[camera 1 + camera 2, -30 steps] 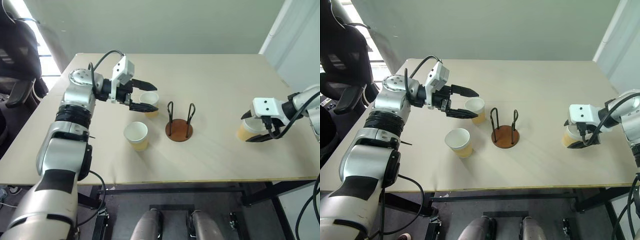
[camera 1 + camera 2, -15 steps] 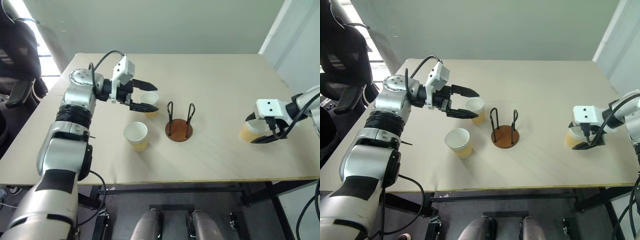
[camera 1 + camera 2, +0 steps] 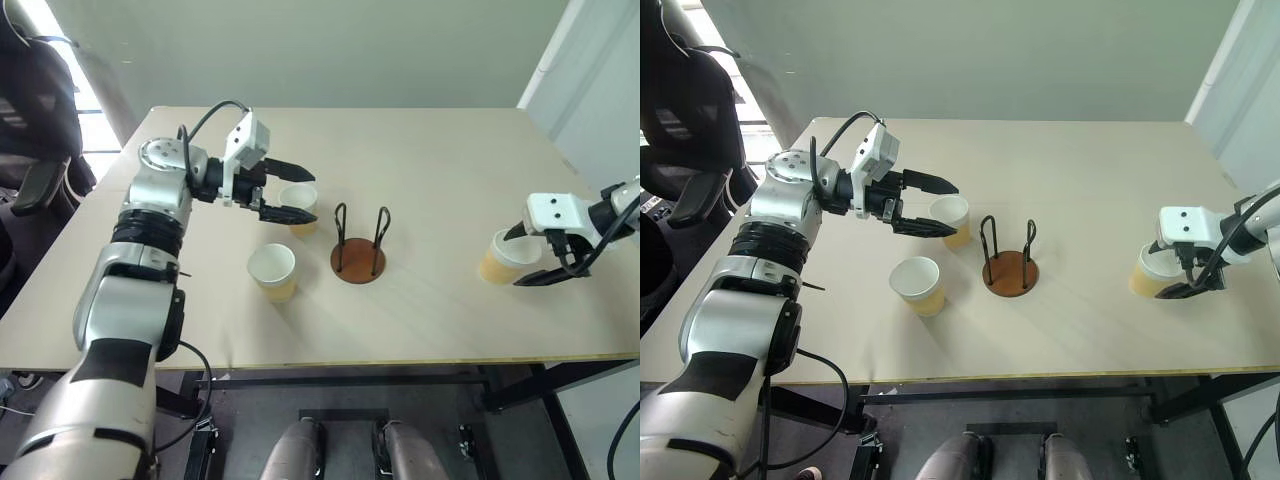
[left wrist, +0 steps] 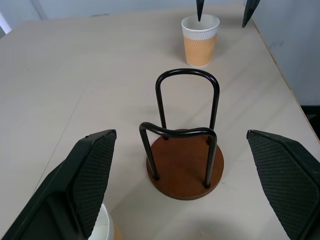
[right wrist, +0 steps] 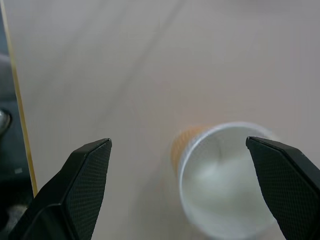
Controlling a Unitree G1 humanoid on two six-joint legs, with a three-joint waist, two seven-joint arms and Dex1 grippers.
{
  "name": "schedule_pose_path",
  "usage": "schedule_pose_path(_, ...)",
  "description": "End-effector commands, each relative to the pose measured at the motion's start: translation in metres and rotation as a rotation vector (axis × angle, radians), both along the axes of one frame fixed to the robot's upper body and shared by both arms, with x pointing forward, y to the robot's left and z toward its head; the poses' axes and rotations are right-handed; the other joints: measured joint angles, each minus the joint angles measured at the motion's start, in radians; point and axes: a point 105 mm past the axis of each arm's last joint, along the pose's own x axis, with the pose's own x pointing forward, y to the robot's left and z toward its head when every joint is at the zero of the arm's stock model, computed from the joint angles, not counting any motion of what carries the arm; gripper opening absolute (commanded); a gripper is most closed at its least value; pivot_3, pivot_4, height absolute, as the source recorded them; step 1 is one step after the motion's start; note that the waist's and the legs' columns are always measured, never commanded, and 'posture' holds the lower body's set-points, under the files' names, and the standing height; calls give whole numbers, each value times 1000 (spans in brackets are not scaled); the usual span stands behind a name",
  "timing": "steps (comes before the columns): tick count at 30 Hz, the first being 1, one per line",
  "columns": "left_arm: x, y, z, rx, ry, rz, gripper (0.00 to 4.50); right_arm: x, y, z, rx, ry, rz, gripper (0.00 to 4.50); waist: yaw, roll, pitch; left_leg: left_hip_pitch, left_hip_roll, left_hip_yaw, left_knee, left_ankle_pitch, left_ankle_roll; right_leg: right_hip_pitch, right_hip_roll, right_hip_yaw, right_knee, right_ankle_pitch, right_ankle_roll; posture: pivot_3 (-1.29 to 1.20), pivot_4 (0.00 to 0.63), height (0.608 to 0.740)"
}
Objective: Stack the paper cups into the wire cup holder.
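The wire cup holder [image 3: 358, 260], black loops on a brown disc, stands empty at the table's middle. One paper cup [image 3: 273, 270] sits upright to its left, nearer the front. A second cup [image 3: 299, 206] stands just behind that; my left gripper [image 3: 308, 191] hovers over it, open, fingers pointing toward the holder [image 4: 182, 160]. A third cup [image 3: 499, 259] stands far right. My right gripper [image 3: 513, 260] is open, its fingertips flanking that cup's right side without closing on it; the cup [image 5: 225, 185] lies between the fingers, close to one of them.
A black chair [image 3: 40, 100] stands off the table's left side. The table's front edge [image 3: 400, 360] runs close below the cups. Its right edge lies just past my right gripper.
My right gripper has drawn back to the right, uncovering more of the far-right cup, which stays in place. The left arm and the other cups have not moved.
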Motion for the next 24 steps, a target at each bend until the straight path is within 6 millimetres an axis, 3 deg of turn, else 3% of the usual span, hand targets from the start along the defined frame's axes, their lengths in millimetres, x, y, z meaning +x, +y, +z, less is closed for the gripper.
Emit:
schedule_pose_path(1, -5, -3, 19, -8, -56, -53, 4500, 1, -9, 2, -54, -34, 1, 4445, 0, 0, 0, 0, 0, 0, 0, 0, 0, 0, 0, 0, 0, 0, 0, 0, 150, 740)
schedule_pose_path(8, -5, -3, 20, -8, -63, -53, 4500, 10, -10, -7, -124, -56, 27, 4445, -1, 0, 0, 0, 0, 0, 0, 0, 0, 0, 0, 0, 0, 1, 2, 0, 150, 740)
schedule_pose_path(12, -5, -4, 20, -7, -64, -55, 4500, 17, -6, -8, -148, -66, 48, 3171, -3, 0, 0, 0, 0, 0, 0, 0, 0, 0, 0, 0, 0, 3, 5, 0, 150, 740)
schedule_pose_path(20, -4, -5, 17, 12, -74, -56, 4500, 23, 4, -4, -179, -66, 113, 120, -1, 0, 0, 0, 0, 0, 0, -1, 1, 0, 0, 0, 0, 3, 4, 0, 150, 740)
schedule_pose_path(24, -3, -2, 13, 26, -85, -50, 4500, 21, 12, -1, -172, -57, 144, 26, -1, 0, 0, 0, 0, 0, 0, -1, 1, 0, 0, 0, 0, 3, 4, 0, 150, 740)
